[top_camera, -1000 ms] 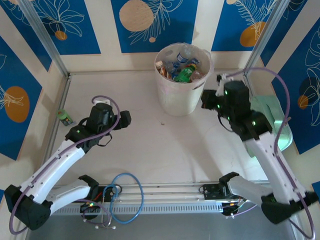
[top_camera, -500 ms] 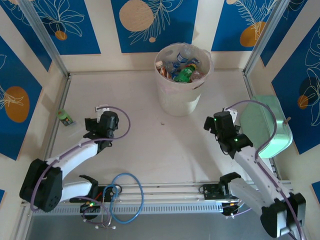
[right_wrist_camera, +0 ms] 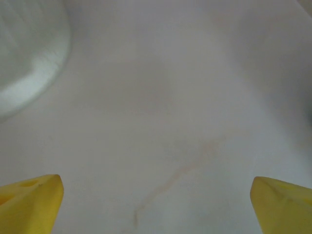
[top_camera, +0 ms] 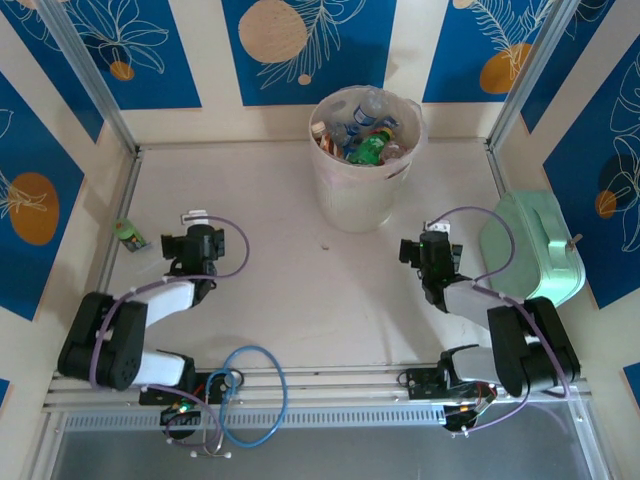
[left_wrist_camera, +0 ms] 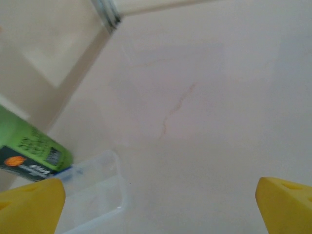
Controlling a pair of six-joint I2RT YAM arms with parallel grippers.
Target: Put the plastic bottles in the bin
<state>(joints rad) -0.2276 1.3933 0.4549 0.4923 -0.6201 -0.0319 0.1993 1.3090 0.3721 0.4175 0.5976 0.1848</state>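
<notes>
The bin (top_camera: 364, 190) stands at the back middle of the table, a pale bucket with a liner over its rim. Several plastic bottles (top_camera: 366, 147) lie heaped inside it. One green-labelled bottle (top_camera: 129, 235) lies against the left wall; the left wrist view shows it (left_wrist_camera: 30, 152) at the lower left, a clear plastic tray beside my left finger. My left gripper (top_camera: 188, 244) (left_wrist_camera: 158, 212) sits low to the right of this bottle, open and empty. My right gripper (top_camera: 422, 252) (right_wrist_camera: 157, 209) is low, to the front right of the bin, also open and empty. The bin's base (right_wrist_camera: 27, 53) curves at the upper left of the right wrist view.
A mint-green rounded box (top_camera: 530, 250) stands at the right edge, close to the right arm. A metal frame rail (left_wrist_camera: 106, 10) runs along the left wall. A blue cable loop (top_camera: 252, 395) lies by the arm bases.
Both arms have folded back toward their bases and dropped low. The right gripper left the bin's right side and came forward; the left gripper drew in near the green-labelled bottle.
</notes>
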